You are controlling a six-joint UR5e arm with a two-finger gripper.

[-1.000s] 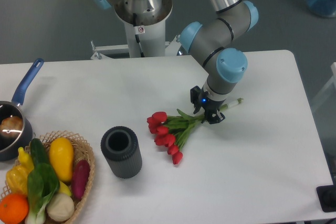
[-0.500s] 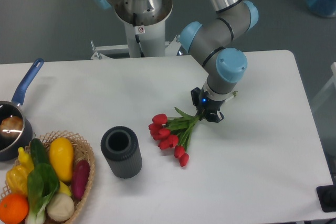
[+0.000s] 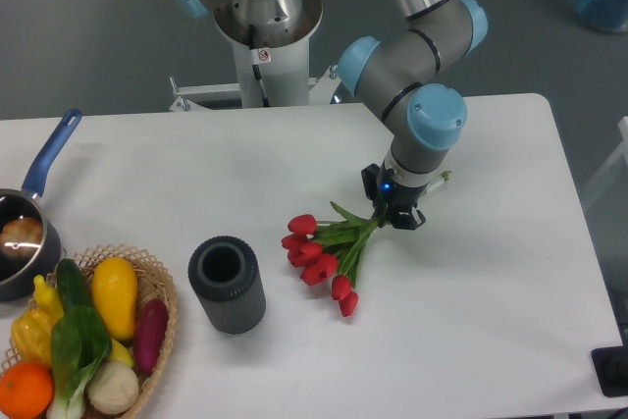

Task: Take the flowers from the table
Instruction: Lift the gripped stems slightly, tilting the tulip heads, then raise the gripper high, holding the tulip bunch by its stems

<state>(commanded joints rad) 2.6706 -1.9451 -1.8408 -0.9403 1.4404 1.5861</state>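
The flowers (image 3: 324,254) are a bunch of red tulip buds with green leaves, near the middle of the white table (image 3: 491,321). My gripper (image 3: 395,215) is shut on their pale green stems, whose end pokes out past the fingers at the right. The buds hang down to the lower left of the gripper and the bunch tilts, with the stem end raised off the table. I cannot tell whether the lowest buds still touch the table.
A dark grey cylindrical cup (image 3: 227,285) stands left of the flowers. A wicker basket (image 3: 157,277) of vegetables and fruit sits at the front left corner. A blue-handled pot (image 3: 29,218) is at the left edge.
The gripper has risen slightly and shifted right with the stems in it. The bunch has swung, its buds now hanging lower and closer under the gripper.
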